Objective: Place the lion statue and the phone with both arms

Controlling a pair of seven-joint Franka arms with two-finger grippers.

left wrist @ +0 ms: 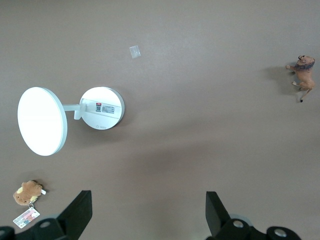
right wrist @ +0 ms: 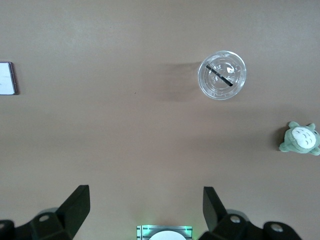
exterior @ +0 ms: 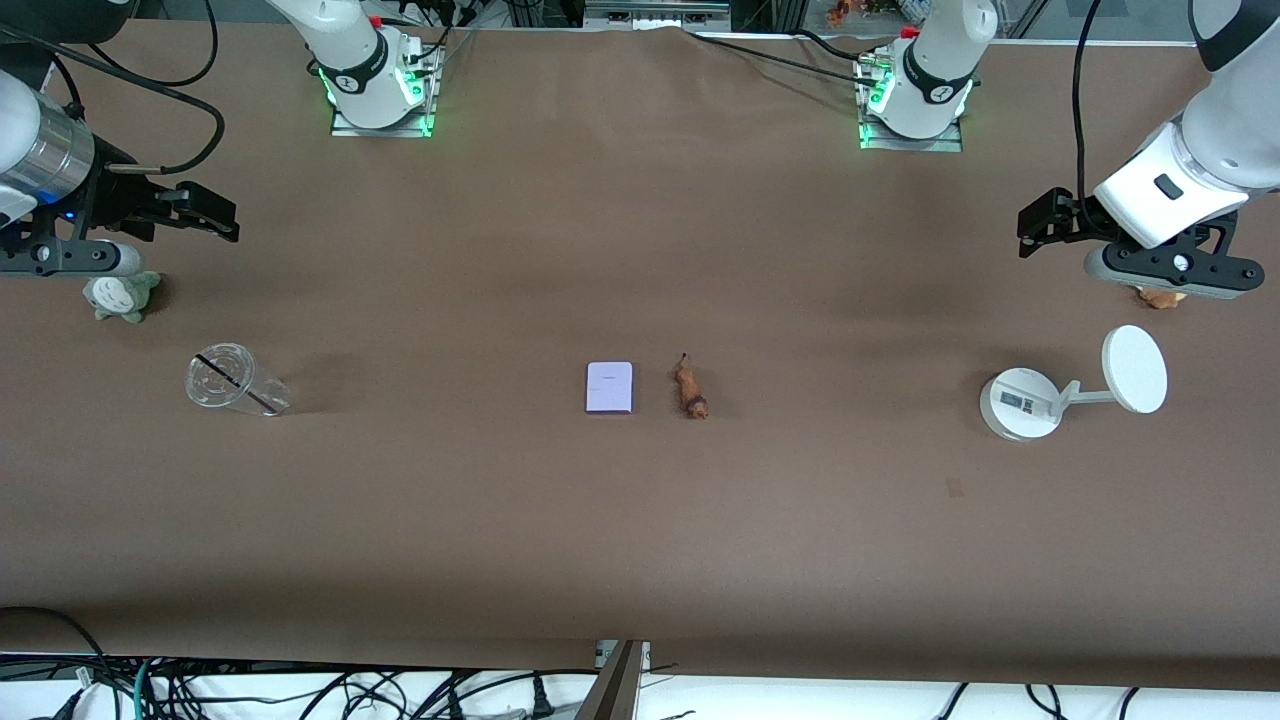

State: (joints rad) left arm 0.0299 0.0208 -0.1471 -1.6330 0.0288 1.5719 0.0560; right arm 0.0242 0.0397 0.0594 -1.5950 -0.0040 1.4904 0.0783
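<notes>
Lion statue (exterior: 690, 390), small orange-brown figurine, lies mid-desk just beside the flat lavender phone (exterior: 609, 387), toward the left arm's end. Left claw (left wrist: 147, 212) and right claw (right wrist: 145, 207) hang wide, empty. Only the left wrist view shows the brown plush's tag (left wrist: 26, 217).

lion statue (left wrist: 303, 76), white stand (left wrist: 70, 115), brown plush (left wrist: 27, 193), perhaps tagged

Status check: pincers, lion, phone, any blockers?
Left pincer and right pincer open, empty, at their table ends. Lion statue beside phone, mid-table, untouched. Nothing in the way.
</notes>
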